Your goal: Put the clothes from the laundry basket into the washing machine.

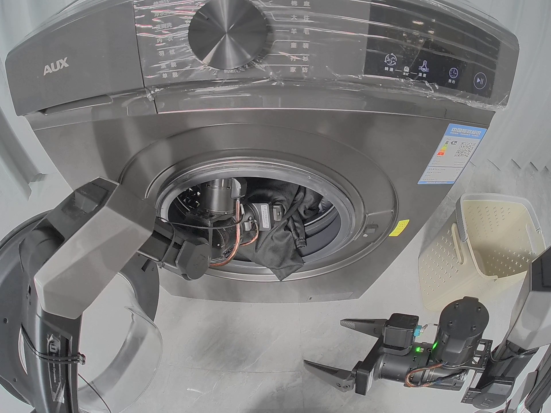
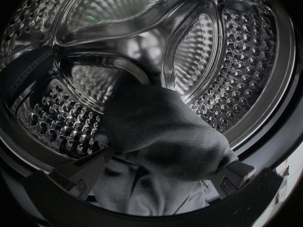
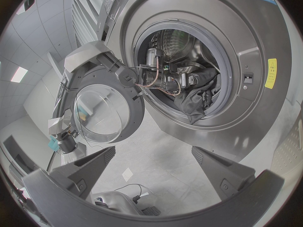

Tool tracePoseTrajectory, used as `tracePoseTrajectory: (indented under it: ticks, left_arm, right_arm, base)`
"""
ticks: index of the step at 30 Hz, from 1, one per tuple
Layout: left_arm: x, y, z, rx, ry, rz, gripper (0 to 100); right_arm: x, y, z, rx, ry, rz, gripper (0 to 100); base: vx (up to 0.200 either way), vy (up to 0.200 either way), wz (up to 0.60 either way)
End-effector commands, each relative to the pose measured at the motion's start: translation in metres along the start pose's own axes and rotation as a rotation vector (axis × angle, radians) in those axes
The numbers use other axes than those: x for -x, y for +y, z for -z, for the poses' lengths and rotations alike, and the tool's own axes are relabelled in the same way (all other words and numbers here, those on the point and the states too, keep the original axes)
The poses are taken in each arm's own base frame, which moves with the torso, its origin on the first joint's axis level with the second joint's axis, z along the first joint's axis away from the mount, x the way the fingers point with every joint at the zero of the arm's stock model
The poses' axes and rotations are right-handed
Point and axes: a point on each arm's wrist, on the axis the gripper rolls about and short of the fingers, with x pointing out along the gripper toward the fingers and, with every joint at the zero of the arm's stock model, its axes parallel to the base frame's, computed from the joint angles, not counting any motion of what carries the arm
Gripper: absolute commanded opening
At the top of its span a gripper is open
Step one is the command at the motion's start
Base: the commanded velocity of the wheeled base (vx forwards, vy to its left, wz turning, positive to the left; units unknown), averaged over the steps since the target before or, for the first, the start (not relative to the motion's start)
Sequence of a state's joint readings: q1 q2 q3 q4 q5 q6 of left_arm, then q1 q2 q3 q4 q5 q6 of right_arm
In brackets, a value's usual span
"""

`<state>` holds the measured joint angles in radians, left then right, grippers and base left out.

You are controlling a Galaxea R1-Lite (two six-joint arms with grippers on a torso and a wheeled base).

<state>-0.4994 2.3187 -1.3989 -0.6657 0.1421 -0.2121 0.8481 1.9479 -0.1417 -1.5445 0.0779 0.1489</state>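
A dark grey garment [image 1: 281, 242] hangs over the lower rim of the washing machine [image 1: 367, 162] opening, partly inside the drum [image 2: 246, 63]. My left gripper [image 1: 287, 213] is inside the opening. Its fingers [image 2: 82, 174] stand wide apart and open, with the garment [image 2: 164, 133] bunched between and over them. From the right wrist view the garment [image 3: 195, 98] drapes out past the door seal. My right gripper [image 1: 326, 344] hovers low over the floor in front of the machine, open and holding nothing [image 3: 153, 150]. The cream laundry basket [image 1: 488, 242] stands to the right, with no clothes visible in it.
The round glass door [image 1: 115, 328] is swung open on the left beside my left arm, also visible as the door [image 3: 104, 111]. Pale floor [image 1: 258, 339] lies bare in front of the machine. The basket wall [image 3: 290, 148] is close to my right gripper.
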Motion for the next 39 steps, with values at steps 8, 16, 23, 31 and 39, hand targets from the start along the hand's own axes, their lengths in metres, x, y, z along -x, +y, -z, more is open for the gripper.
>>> tracePoseTrajectory:
  ticks: [8,16,23,31,39]
  left_arm:
    - [0.030,0.000,0.003,-0.026,0.067,0.023,100]
    - [0.030,-0.014,0.027,-0.059,0.134,0.079,100]
    - [0.012,-0.008,0.048,-0.072,0.156,0.057,100]
    - [0.008,-0.009,0.042,-0.071,0.129,0.062,0]
    - [-0.021,-0.010,0.017,-0.003,-0.052,0.069,0]
  right_arm:
    - [0.000,0.000,0.000,-0.002,0.002,0.000,100]
    - [-0.001,0.000,0.001,-0.002,0.007,0.000,100]
    - [-0.001,0.000,0.001,-0.002,0.005,0.000,100]
    - [-0.001,0.000,0.002,-0.001,0.007,-0.001,100]
    - [-0.001,0.000,0.001,-0.002,0.005,0.000,100]
  base:
    - [0.000,0.000,0.00]
    - [0.000,0.000,0.00]
    - [0.000,0.000,0.00]
    - [0.000,0.000,0.00]
    - [0.000,0.000,0.00]
